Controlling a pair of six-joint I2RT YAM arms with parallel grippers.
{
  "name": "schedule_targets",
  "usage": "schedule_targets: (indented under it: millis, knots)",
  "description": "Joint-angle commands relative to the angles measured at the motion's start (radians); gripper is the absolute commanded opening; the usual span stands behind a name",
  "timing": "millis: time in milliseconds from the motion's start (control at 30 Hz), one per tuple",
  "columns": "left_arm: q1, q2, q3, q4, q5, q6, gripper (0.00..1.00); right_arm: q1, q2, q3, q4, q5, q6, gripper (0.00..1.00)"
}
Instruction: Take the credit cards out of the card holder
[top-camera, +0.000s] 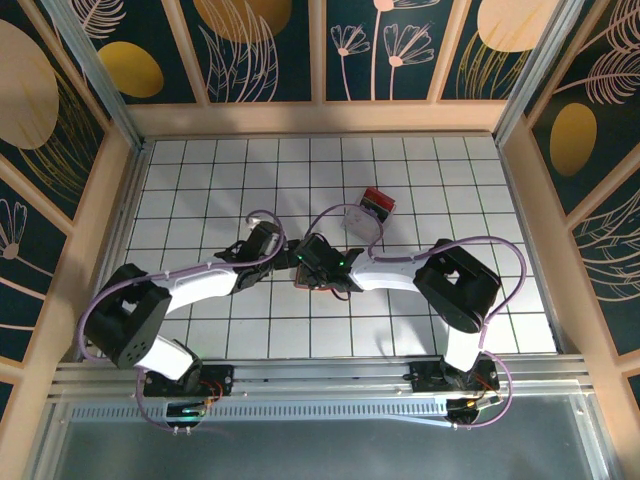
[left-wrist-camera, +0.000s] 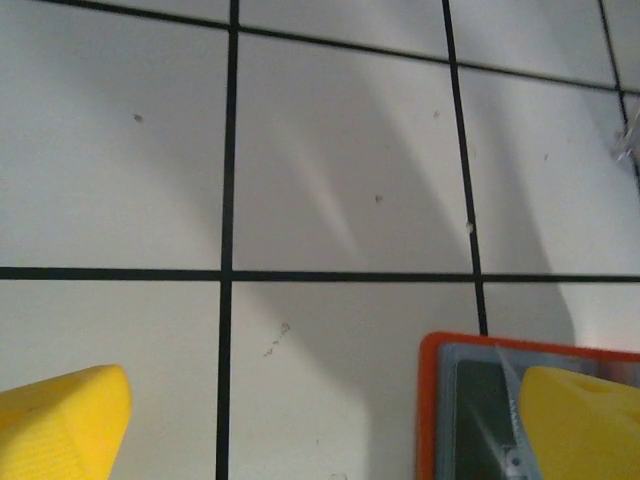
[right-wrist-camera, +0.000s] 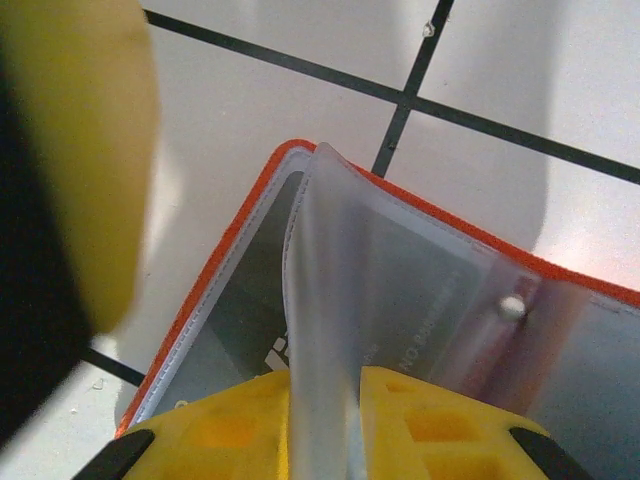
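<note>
Pincer work: my right pincer (right-wrist-camera: 325, 400) pinches a clear sleeve (right-wrist-camera: 325, 260) of the card holder (right-wrist-camera: 213, 275), which lies open mid-way across the bench (left-wrist-camera: 340, 150). My left pincer (left-wrist-camera: 320, 420), spread wide, hovers over its 10 o'clock corner. I judge this the sleeve-lifting step; next I must grip a card (right-wrist-camera: 245, 305) and slide it out.

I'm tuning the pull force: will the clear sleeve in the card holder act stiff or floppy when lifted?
Probably floppy: the clear sleeve bends in a thin curved sheet where the right gripper pinches it. Its surface looks glossy, so it may slip. The card holder looks thin and light, so it might lift along.
</note>
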Motion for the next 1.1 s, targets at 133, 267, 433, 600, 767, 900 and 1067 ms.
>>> schedule_targets:
  millis: [133, 267, 433, 600, 767, 900, 1067]
  knots:
    - [-0.003, 0.074, 0.022, -0.046, 0.039, 0.054, 0.99, -0.007, -0.041, -0.026, 0.019, 0.026, 0.030, 0.23]
    - [-0.003, 0.099, 0.022, -0.058, 0.046, 0.053, 0.99, -0.007, -0.041, -0.029, 0.021, 0.025, 0.031, 0.23]
    - [-0.003, 0.141, 0.026, -0.066, 0.055, 0.064, 0.99, -0.008, -0.046, -0.031, 0.032, 0.024, 0.034, 0.22]
    - [-0.004, 0.182, 0.027, -0.072, 0.071, 0.068, 0.99, -0.009, -0.060, -0.032, 0.035, 0.033, 0.037, 0.21]
    - [-0.004, 0.218, 0.033, -0.078, 0.074, 0.075, 0.99, -0.009, -0.071, -0.037, 0.040, 0.043, 0.046, 0.20]
    - [-0.004, 0.242, 0.041, -0.110, 0.050, 0.077, 0.99, -0.010, -0.086, -0.052, 0.048, 0.052, 0.059, 0.20]
    - [-0.004, 0.253, 0.046, -0.134, 0.025, 0.062, 0.99, -0.010, -0.110, -0.082, 0.028, 0.091, 0.097, 0.19]
